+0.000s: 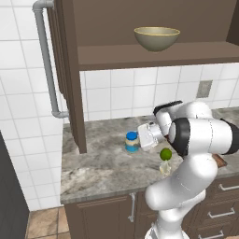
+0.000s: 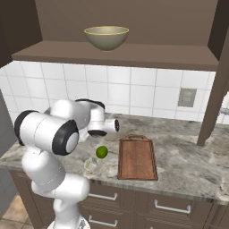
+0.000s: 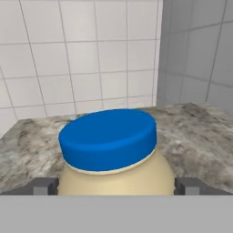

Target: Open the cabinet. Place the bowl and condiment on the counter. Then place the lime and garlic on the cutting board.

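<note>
Glossy white rounded arm (image 1: 200, 135); black joint bands; seemingly dark grey fingers (image 3: 43, 185).

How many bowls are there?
1. The bowl sits on the shelf of the open cabinet, above the counter. More could hide where the cabinet runs out of view.

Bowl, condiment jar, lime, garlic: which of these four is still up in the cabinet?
The bowl, alone on the open cabinet's shelf. The condiment jar is in the gripper; the lime and garlic are down on the counter.
</note>
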You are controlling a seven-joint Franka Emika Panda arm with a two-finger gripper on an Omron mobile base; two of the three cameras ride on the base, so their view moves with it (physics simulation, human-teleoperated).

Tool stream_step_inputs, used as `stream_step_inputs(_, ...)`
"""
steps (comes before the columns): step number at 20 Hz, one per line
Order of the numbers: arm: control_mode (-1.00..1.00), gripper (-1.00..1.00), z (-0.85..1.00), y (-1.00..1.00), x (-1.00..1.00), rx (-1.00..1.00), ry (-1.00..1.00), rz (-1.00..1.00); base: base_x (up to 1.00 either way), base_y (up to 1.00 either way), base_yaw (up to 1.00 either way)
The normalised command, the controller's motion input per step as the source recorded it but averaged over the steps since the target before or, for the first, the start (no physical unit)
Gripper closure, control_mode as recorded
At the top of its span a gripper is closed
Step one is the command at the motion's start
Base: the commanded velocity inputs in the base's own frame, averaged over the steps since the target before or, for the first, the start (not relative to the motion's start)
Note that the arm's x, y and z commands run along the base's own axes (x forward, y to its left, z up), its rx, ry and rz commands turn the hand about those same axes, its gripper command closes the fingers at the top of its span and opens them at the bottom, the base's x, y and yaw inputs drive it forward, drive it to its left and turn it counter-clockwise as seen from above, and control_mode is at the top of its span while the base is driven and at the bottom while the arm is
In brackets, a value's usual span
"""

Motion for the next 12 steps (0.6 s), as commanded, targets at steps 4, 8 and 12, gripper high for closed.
stream_step_inputs(4,-1.0,-1.0,-0.59,-0.2,0.0,0.0,0.0,0.04,0.0,0.0,0.0)
stream_step_inputs(8,-1.0,-1.0,-0.41,-0.32,0.0,-0.01,-0.03,0.03,0.0,0.0,0.0)
stream_step_inputs(12,-1.0,-1.0,-0.43,-0.38,0.0,-0.1,-0.03,0.04,0.0,0.0,0.0)
